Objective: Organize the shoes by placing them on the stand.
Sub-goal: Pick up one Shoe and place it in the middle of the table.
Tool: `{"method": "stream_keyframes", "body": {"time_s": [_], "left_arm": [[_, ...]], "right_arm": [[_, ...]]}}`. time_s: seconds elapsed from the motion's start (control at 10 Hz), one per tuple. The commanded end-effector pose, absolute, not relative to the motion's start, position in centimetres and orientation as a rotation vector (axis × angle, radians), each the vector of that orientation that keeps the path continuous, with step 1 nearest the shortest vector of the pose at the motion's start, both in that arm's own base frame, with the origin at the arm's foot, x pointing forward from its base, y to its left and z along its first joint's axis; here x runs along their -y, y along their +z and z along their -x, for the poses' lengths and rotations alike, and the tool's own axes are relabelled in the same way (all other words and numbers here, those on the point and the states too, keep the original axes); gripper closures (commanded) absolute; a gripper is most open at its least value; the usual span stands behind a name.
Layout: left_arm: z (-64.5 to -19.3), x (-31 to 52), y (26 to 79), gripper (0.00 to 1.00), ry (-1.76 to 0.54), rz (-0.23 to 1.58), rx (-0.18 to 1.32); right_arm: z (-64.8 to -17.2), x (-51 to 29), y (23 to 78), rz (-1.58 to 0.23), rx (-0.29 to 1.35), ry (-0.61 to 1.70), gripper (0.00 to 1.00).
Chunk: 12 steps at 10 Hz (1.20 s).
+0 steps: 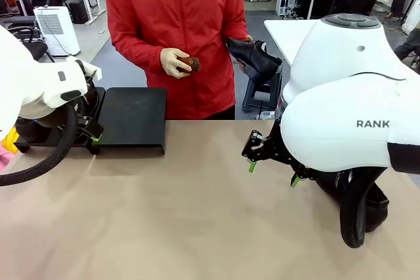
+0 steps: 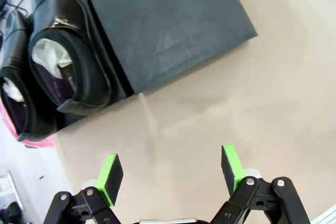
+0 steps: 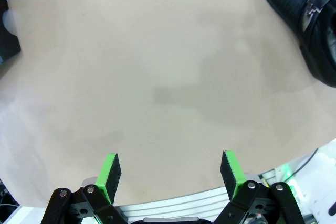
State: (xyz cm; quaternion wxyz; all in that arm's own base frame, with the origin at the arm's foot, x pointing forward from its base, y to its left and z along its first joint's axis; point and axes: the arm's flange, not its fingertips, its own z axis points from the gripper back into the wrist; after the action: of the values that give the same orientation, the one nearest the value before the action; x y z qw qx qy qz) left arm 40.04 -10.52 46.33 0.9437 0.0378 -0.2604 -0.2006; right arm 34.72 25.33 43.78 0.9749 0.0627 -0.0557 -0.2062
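A person (image 1: 177,18) in a red jacket stands across the bench (image 1: 164,214), holding a small brown brush (image 1: 190,64) in one hand and a black shoe (image 1: 254,58) in the other, raised clear of the bench. In the front view the white left arm (image 1: 39,90) hides most of the stand's left platform (image 2: 97,35), and the bulky right arm (image 1: 341,109) blocks the bench's right end.

The stand is two low matte-black platforms set side by side. The right platform (image 2: 168,24) is bare. The left one carries a pair of shoes (image 2: 63,61), glossy black, lying parallel and touching, each stuffed with crumpled white paper; the nearer has a small metal bit across its vamp. A fourth shoe (image 3: 307,19) with a grained upper and a metal bit lies on the bench.

The left pincer (image 2: 170,174) hangs wide open over bare bench, near the stand's front edge, with the pair off to one side of its fingers. The right pincer (image 3: 170,174) is also spread wide and holds nothing; the fourth shoe lies well apart from it, in the far corner of its wrist view.
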Motion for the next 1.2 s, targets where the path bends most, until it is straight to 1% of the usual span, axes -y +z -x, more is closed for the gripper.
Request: {"method": "stream_keyframes", "body": {"time_s": [0.0, 0.1, 0.2, 0.4, 0.5, 0.6, 0.7, 0.8, 1.1], "left_arm": [[-36.8, 12.6, 45.8, 0.03, -0.481, 0.007, 0.468], [-35.0, 13.5, 45.9, 0.03, -0.477, 0.064, 0.438], [-33.6, 14.3, 45.5, 0.03, -0.485, 0.113, 0.357], [-32.8, 14.2, 45.0, 0.03, -0.464, 0.137, 0.291], [-32.8, 14.0, 45.0, 0.03, -0.447, 0.142, 0.284], [-33.9, 13.6, 44.8, 0.03, -0.411, 0.123, 0.274], [-34.6, 16.6, 46.1, 0.03, -0.459, 0.132, 0.286], [-34.6, 16.6, 46.1, 0.03, -0.459, 0.132, 0.286], [-34.6, 16.6, 46.1, 0.03, -0.459, 0.132, 0.286]], "right_arm": [[-35.0, -25.2, 44.1, -0.124, 0.113, -0.395, 0.00], [-34.7, -25.3, 43.8, -0.126, 0.112, -0.416, 0.00], [-34.8, -25.1, 44.3, -0.085, 0.112, -0.355, 0.00], [-33.8, -24.7, 45.1, -0.010, 0.100, -0.267, 0.00], [-33.3, -24.5, 45.4, 0.021, 0.106, -0.224, 0.00], [-32.7, -23.9, 45.8, 0.043, 0.132, -0.143, 0.00], [-32.7, -23.0, 45.9, 0.092, 0.123, -0.045, 0.00], [-32.9, -21.8, 46.2, 0.127, 0.120, 0.015, 0.00], [-33.6, -17.8, 47.3, 0.110, 0.147, 0.213, 0.00]]}}
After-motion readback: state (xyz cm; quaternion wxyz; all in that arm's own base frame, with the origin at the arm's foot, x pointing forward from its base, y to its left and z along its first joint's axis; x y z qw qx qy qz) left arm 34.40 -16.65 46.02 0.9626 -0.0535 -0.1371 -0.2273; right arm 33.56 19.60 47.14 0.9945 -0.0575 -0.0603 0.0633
